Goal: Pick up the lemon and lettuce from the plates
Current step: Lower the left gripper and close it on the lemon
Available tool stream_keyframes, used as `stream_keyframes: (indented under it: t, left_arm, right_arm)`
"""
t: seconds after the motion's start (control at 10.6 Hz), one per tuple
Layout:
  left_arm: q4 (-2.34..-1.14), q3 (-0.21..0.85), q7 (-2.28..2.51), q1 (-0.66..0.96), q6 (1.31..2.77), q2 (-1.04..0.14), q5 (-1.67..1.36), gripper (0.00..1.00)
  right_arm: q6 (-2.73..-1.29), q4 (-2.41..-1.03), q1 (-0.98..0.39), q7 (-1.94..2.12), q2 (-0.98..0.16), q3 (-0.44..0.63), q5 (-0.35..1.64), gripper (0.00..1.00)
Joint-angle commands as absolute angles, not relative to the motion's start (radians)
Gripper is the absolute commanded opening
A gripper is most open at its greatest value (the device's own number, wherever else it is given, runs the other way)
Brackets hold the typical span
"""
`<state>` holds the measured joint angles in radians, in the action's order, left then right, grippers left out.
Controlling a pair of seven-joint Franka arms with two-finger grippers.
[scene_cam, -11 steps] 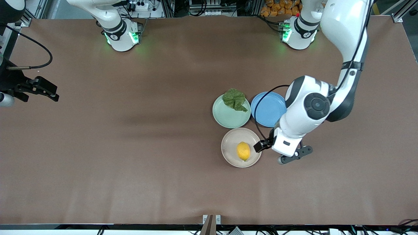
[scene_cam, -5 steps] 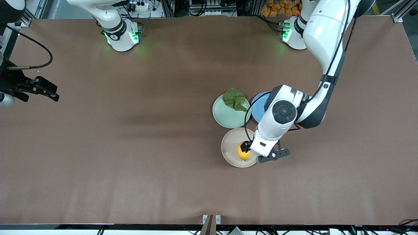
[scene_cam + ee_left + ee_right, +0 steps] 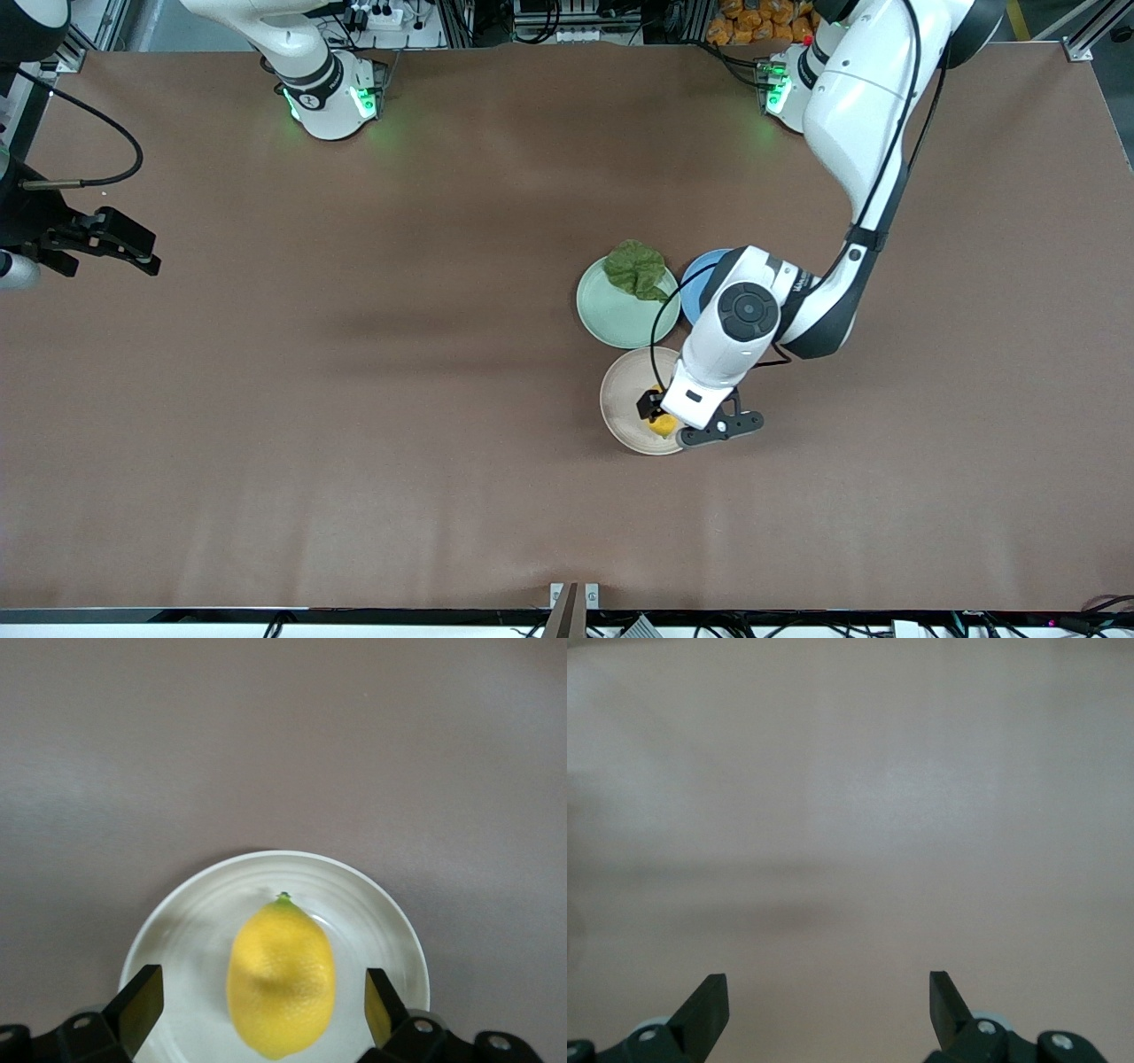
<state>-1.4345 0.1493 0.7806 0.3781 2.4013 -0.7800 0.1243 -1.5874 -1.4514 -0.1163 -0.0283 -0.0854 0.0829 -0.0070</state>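
The yellow lemon [image 3: 282, 979] lies on the beige-pink plate [image 3: 177, 939]; in the front view only a bit of the lemon [image 3: 661, 428] shows under the left hand on that plate [image 3: 620, 399]. My left gripper [image 3: 263, 1001] is open well above the plate, its fingers still higher than the lemon, not touching it; the front view shows it there too [image 3: 656, 413]. The dark green lettuce [image 3: 636, 268] rests on the mint plate [image 3: 620, 321], which lies farther from the front camera. My right gripper [image 3: 146, 257] waits open over bare table at the right arm's end.
A blue plate [image 3: 700, 276] sits beside the mint plate toward the left arm's end, partly covered by the left arm. The right wrist view shows only brown table between the fingers of the right gripper [image 3: 828, 1005].
The left arm has swung from beside the beige-pink plate toward the right arm's end, bringing its open gripper over the lemon. The right arm has not moved.
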Motion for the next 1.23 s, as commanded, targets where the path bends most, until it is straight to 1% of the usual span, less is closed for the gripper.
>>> stream_keyframes:
  t: [0.0, 0.47, 0.66, 0.75, 0.85, 0.94, 1.13]
  left_arm:
    - [-1.407, 0.138, 0.782, 0.403, 2.424, -0.822, 0.152, 1.00]
    - [-1.407, 0.137, 0.769, 0.405, 2.428, -0.862, 0.170, 1.00]
    - [-1.407, 0.138, 0.784, 0.405, 2.459, -0.876, 0.169, 1.00]
    - [-1.407, 0.138, 0.790, 0.406, 2.465, -0.876, 0.167, 0.80]
    - [-1.408, 0.138, 0.834, 0.411, 2.465, -0.877, 0.167, 0.34]
    - [-1.411, 0.138, 0.854, 0.420, 2.465, -0.882, 0.170, 0.00]
    - [-1.411, 0.137, 0.851, 0.419, 2.465, -0.874, 0.170, 0.00]
  right_arm:
    - [-1.578, -1.445, -0.117, -0.028, -0.081, 0.080, -0.020, 1.00]
    - [-1.578, -1.445, -0.123, -0.028, -0.081, 0.078, -0.020, 1.00]
    - [-1.580, -1.445, -0.130, -0.028, -0.081, 0.078, -0.020, 1.00]
    - [-1.580, -1.445, -0.138, -0.029, -0.081, 0.078, -0.020, 1.00]
    - [-1.580, -1.445, -0.143, -0.029, -0.083, 0.078, -0.020, 1.00]
    - [-1.580, -1.445, -0.158, -0.029, -0.083, 0.078, -0.020, 1.00]
    - [-1.582, -1.445, -0.175, -0.031, -0.083, 0.078, -0.037, 1.00]
